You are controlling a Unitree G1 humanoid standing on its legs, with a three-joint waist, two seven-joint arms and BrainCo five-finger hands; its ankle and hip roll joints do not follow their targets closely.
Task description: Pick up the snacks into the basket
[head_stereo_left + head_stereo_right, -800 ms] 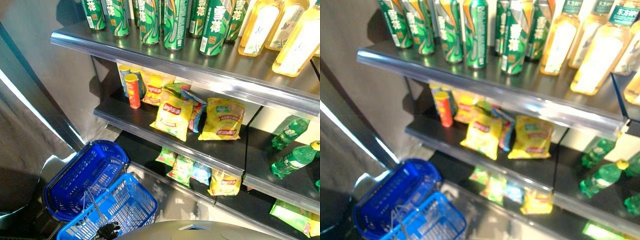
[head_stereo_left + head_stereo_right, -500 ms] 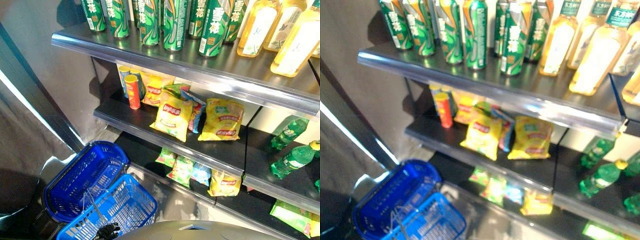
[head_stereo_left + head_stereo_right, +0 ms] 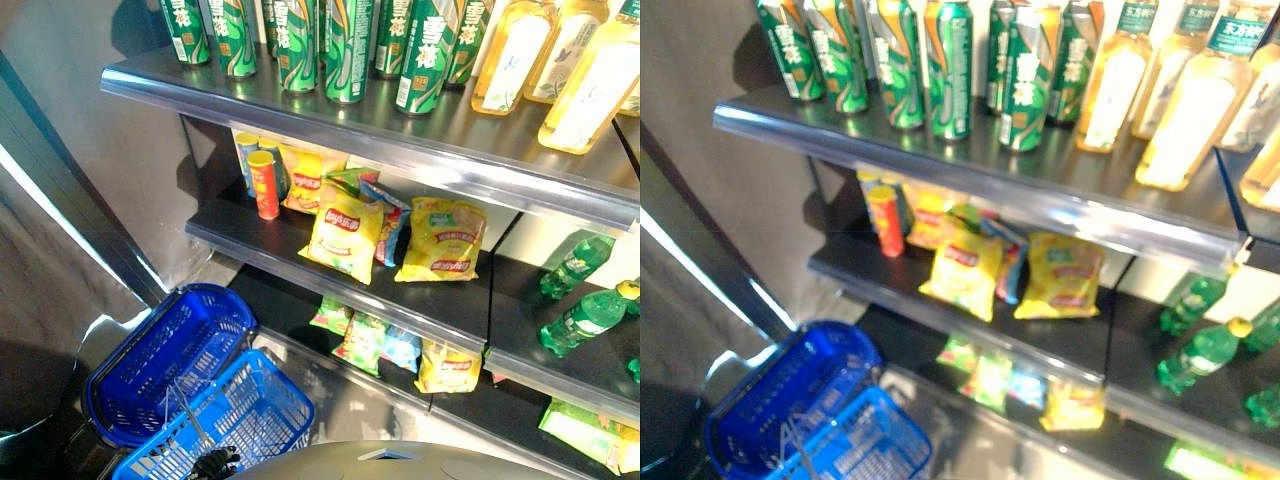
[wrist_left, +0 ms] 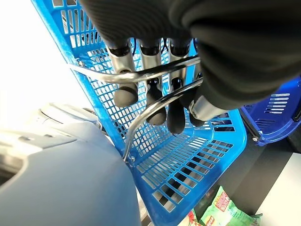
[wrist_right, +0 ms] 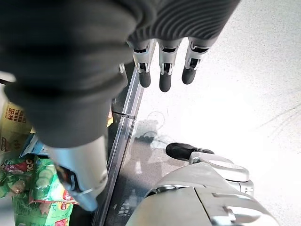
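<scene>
A light blue basket (image 3: pixel 232 418) hangs low at the left, and my left hand (image 3: pixel 213 462) is shut on its wire handles (image 4: pixel 101 75). In the left wrist view the fingers (image 4: pixel 155 103) curl round both handles above the basket's mesh (image 4: pixel 188 165). Three yellow chip bags (image 3: pixel 345 230) (image 3: pixel 445 238) and a red tube (image 3: pixel 265 183) lie on the middle shelf (image 3: pixel 250 246). Green and yellow snack bags (image 3: pixel 362 340) (image 3: pixel 447 367) lie on the shelf below. My right hand (image 5: pixel 162 66) is open with straight fingers and holds nothing, next to a shelf edge with green snack bags (image 5: pixel 44 193).
A darker blue basket (image 3: pixel 165 360) stands on the floor beside the light one. Green cans (image 3: pixel 345 45) and yellow bottles (image 3: pixel 600 80) fill the top shelf. Green bottles (image 3: pixel 585 320) lie at the right. A grey wall (image 3: pixel 90 170) closes the left side.
The head views have shifted very slightly. Nothing on the shelves has moved, and the basket hangs as before.
</scene>
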